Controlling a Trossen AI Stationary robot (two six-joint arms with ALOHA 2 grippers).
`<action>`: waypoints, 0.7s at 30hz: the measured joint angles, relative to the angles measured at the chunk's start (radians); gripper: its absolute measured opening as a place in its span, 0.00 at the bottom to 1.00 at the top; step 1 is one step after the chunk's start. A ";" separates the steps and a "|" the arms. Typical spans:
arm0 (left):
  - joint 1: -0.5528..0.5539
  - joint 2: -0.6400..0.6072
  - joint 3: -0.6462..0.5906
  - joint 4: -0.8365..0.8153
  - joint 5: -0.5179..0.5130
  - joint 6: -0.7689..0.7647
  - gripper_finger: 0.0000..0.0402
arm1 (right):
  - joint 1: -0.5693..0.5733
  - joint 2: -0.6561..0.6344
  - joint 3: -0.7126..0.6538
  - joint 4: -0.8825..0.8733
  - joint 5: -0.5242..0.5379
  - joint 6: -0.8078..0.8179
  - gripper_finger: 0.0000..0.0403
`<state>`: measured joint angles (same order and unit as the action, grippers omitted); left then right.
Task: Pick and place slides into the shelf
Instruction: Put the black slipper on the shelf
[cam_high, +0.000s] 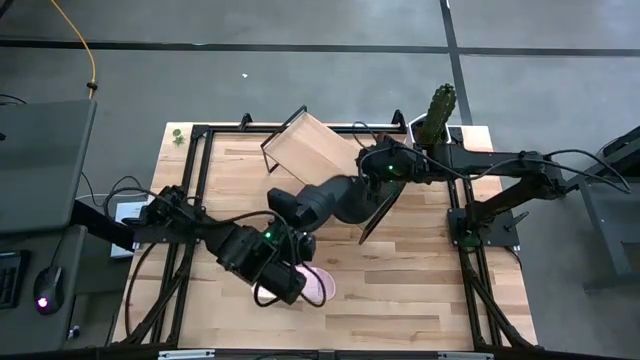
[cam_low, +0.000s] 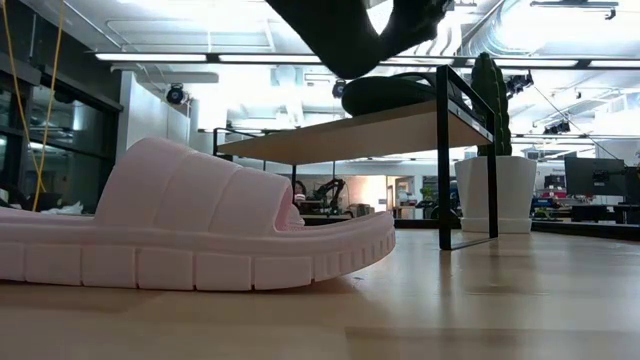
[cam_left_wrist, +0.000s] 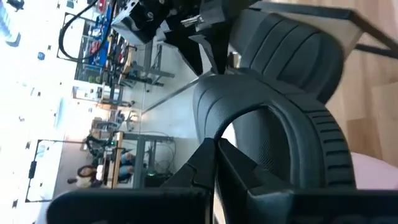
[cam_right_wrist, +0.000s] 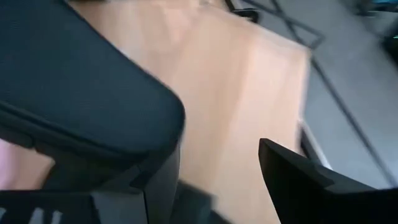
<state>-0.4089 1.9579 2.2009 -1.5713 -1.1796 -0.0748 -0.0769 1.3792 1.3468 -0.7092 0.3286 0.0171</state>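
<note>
A: Low view inventory?

B: One light pink slide (cam_low: 190, 235), ribbed strap, segmented sole, flat on the wooden table (cam_low: 480, 310). One black slide (cam_low: 385, 95) rests on the slanted shelf (cam_low: 350, 130).

A: Grippers?

B: Left gripper (cam_left_wrist: 214, 155) clamps the ribbed strap of a second matte black slide (cam_left_wrist: 292, 93) near the table's centre. Right gripper (cam_right_wrist: 217, 180): fingers parted, beside that slide. No legible writing.

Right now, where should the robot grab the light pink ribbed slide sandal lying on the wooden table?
Probably the wide strap of the light pink ribbed slide sandal, coming down from above. It lies flat, sole down, and the strap arches high over the thick sole, so it is the easiest raised part to pinch.
</note>
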 joint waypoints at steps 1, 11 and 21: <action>0.008 0.000 0.000 0.000 0.000 0.004 0.00 | -0.004 0.000 0.005 -0.004 0.025 0.000 0.52; 0.096 0.000 0.000 0.000 0.002 0.037 0.00 | -0.022 -0.018 0.118 -0.013 0.066 -0.018 0.52; 0.172 0.001 0.000 0.000 0.021 0.056 0.00 | -0.023 -0.066 0.210 -0.069 0.090 -0.016 0.52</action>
<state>-0.2365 1.9591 2.2005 -1.5711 -1.1589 -0.0192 -0.0998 1.3133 1.5573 -0.7784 0.4187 0.0010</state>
